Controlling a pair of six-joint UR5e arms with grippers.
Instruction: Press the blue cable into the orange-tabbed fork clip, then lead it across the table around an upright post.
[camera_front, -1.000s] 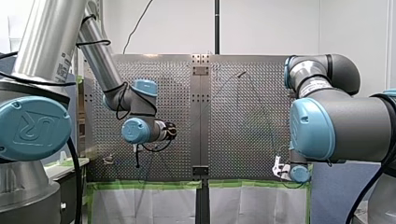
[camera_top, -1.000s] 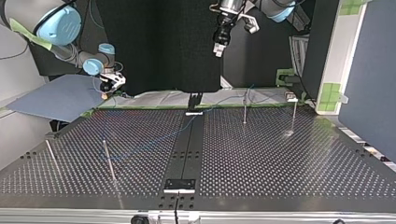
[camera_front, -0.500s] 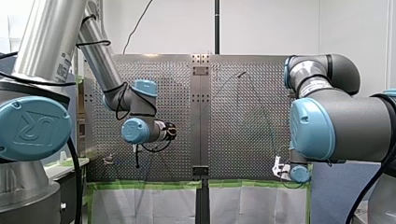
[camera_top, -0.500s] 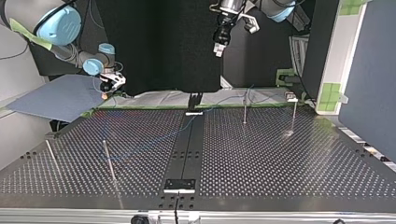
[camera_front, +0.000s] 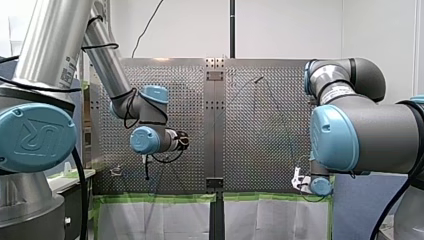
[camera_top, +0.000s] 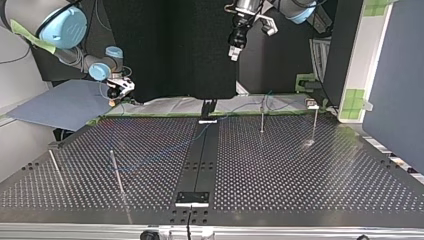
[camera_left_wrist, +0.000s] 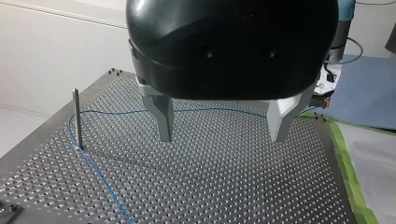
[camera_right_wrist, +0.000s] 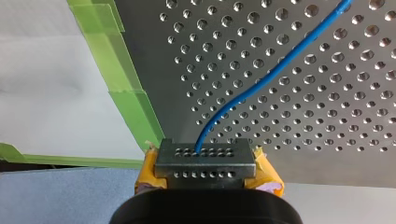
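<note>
Right gripper (camera_right_wrist: 205, 156): yellow pads pressed together, pinching the blue cable (camera_right_wrist: 280, 66) at its end, at the table's corner by the green tape (camera_right_wrist: 133, 112) on its edge. From the pads the cable curves out over the holes of the perforated table (camera_top: 300, 175).

Left gripper (camera_left_wrist: 222, 137): black body, metal fingers spread wide w/ nothing btwn them, hanging well above the table.

In the left wrist view the cable lies flat on the plate, bends round the foot of an upright post (camera_left_wrist: 77, 119) beside the gripper, and from there one run goes across ahead of the fingers, the other back under the camera.

Surface: grey metal plate, regular hole grid, w/ a black centre strip (camera_top: 200, 160) splitting it in two halves. Three more thin posts (camera_top: 262, 119) stand in the top view: two at its right far side, one at its left edge.

Room: white sheeting (camera_front: 160, 220) hangs below the taped edge, a white wall (camera_front: 290, 30) is behind the table, a dark backdrop (camera_top: 180, 50) is behind the arms, and a blue panel (camera_top: 65, 105) is at the top view's left.
</note>
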